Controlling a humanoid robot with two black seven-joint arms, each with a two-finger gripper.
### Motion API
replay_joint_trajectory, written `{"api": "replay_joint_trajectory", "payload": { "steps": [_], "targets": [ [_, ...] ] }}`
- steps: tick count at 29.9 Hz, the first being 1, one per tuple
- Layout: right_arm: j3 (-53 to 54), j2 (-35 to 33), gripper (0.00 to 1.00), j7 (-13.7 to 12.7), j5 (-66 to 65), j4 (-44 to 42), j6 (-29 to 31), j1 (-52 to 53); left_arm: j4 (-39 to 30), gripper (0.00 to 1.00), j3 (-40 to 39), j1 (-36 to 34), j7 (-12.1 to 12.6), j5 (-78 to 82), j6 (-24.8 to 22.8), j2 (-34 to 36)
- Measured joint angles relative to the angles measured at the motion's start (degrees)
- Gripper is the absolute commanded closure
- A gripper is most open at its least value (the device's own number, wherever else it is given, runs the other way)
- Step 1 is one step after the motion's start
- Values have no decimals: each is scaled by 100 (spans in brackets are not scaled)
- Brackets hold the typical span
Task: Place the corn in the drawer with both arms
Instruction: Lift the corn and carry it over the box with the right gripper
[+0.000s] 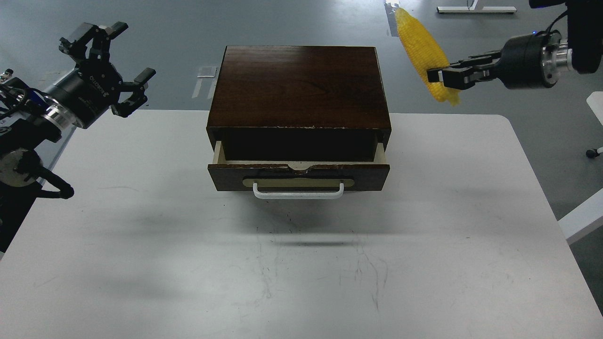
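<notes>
The dark brown cabinet (pixel 299 84) stands at the middle back of the white table (pixel 141 263). Its drawer (pixel 298 175), with a white bar handle (pixel 298 192), is pulled out a little, showing pale inner sides and a dark gap. The yellow corn (pixel 420 47) hangs in the air to the right of the cabinet, above the table's far right corner, tilted with its thin end up. My right gripper (pixel 440 76) is shut on the corn's lower part. My left gripper (pixel 114 63) is open and empty, raised left of the cabinet.
A grey floor lies beyond the table. A white furniture piece (pixel 582 216) stands off the table's right edge. White tape marks (pixel 206 71) are on the floor behind the cabinet's left side.
</notes>
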Motion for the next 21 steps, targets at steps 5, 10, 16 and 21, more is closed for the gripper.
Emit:
{"api": "replay_joint_trajectory", "payload": {
  "steps": [5, 10, 16, 21],
  "targets": [
    [-791, 299, 81, 0, -429, 342, -256, 853, 1, 2, -48, 0, 3, 0, 0, -2],
    [-1253, 645, 81, 0, -1237, 633, -691, 1329, 0, 2, -52, 0, 20, 7, 0, -2],
    [-1309, 948, 81, 0, -2259, 1077, -1187, 1432, 0, 2, -44, 0, 29, 17, 0, -2],
    [-1333, 1314, 81, 0, -2706, 1284, -1376, 1362, 0, 2, -43, 0, 30, 18, 0, 2]
  ]
}}
